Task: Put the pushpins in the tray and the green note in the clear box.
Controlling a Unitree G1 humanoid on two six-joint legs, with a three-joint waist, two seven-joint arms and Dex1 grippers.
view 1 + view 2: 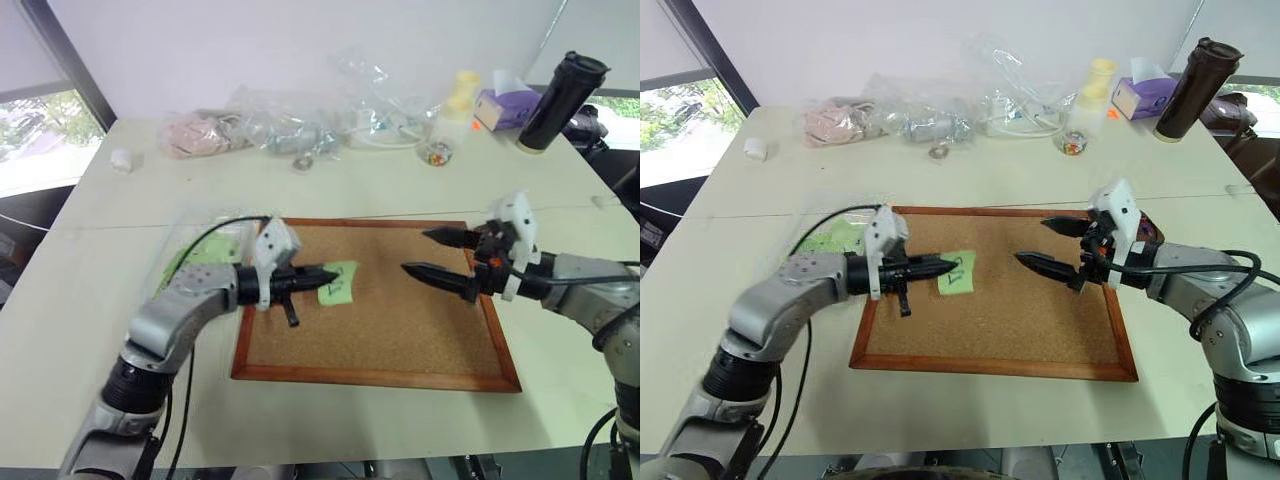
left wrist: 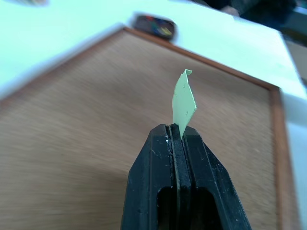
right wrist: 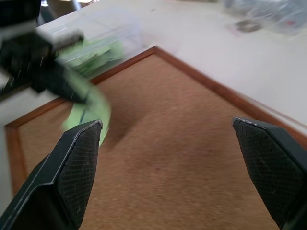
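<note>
My left gripper (image 1: 326,275) is shut on an edge of the green note (image 1: 341,284), holding it just above the cork board (image 1: 390,330); the paper stands up from the closed fingertips (image 2: 165,132) in the left wrist view. Across the board to the right, my right gripper (image 1: 418,251) is open wide and points at the note with nothing between its fingers (image 3: 76,163). The clear box (image 1: 205,240), with other green notes in it, sits off the board's left edge. The dark tray (image 2: 154,25) lies just beyond a board corner, with coloured pushpins (image 2: 160,29) in it.
Along the back of the table lie clear plastic bags (image 1: 300,125), a jar of beads (image 1: 437,152), a purple tissue box (image 1: 505,105) and a dark tumbler (image 1: 560,100). A small white object (image 1: 122,158) sits at the far left.
</note>
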